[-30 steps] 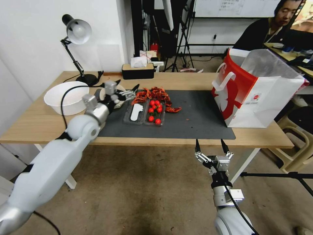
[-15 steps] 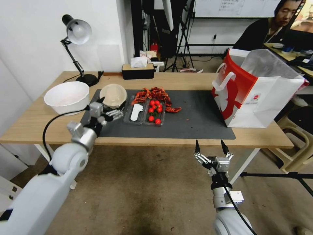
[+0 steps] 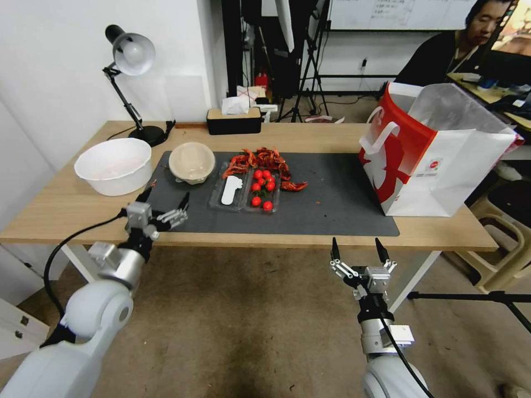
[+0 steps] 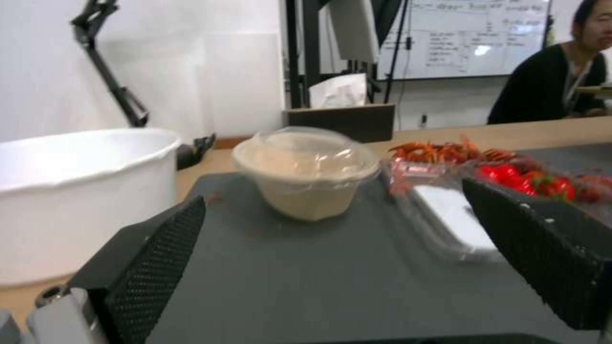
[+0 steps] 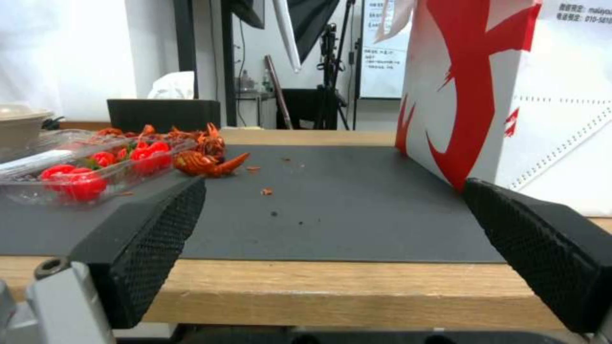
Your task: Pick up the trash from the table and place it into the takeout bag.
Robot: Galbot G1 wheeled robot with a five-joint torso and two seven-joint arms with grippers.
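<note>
The round beige lidded bowl (image 3: 191,161) stands on the dark mat (image 3: 332,202) at its far left corner, its clear lid on (image 4: 306,167). My left gripper (image 3: 165,197) hovers open and empty over the mat's near left corner, a short way in front of the bowl; its dark fingers (image 4: 153,258) frame the bowl from a distance. The takeout bag (image 3: 437,160) stands upright on the right end of the table (image 3: 66,210), red and white (image 5: 510,86). My right gripper (image 3: 357,246) hovers open just in front of the table's front edge, left of the bag.
A large white bowl (image 3: 113,165) sits left of the mat. A clear tray with cherry tomatoes (image 3: 246,190) and red crayfish shells (image 3: 265,159) lie mid-mat. A desk lamp (image 3: 130,55) and a black tissue box (image 3: 234,120) stand along the far edge.
My left arm has drawn back from the beige bowl toward the table's front edge, empty. The bowl stays where it was. The right arm has not moved.
</note>
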